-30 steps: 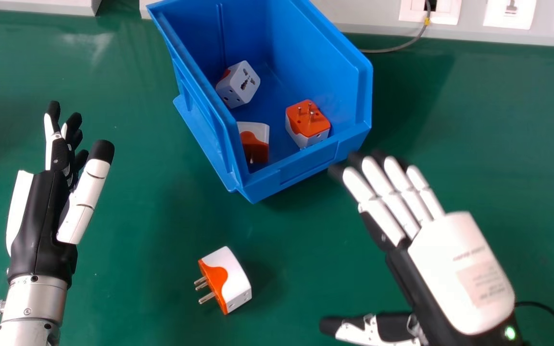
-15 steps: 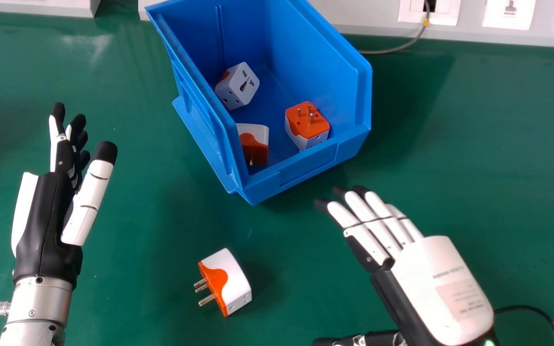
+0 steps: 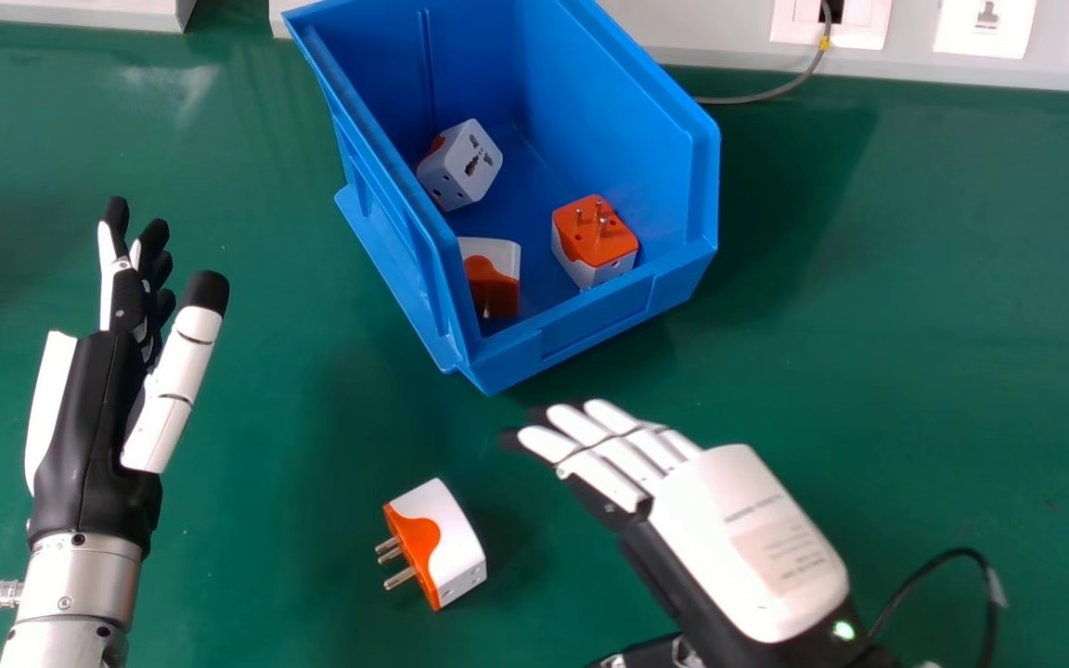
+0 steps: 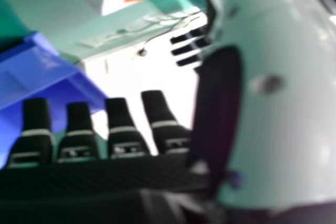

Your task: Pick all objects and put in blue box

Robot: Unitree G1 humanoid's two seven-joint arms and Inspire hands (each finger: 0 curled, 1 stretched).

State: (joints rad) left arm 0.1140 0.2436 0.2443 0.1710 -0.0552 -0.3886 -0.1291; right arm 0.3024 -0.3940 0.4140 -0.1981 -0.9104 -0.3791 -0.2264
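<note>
Empty, its fingers straight and side by side, the right hand (image 3: pixel 739 538) is nearer the loose adapter (image 3: pixel 442 543) than the left hand (image 3: pixel 94 427). The adapter lies left of its fingertips, long side slanting far-left to near-right, prongs leftward. Beyond, the blue box (image 3: pixel 590 320) holds 3 adapters (image 3: pixel 595 239).

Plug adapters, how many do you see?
4. Three are in the blue box: a white one farther back on the left, another at the near left corner, an orange-topped one near right. The fourth lies on the table. The box may hide more.
</note>
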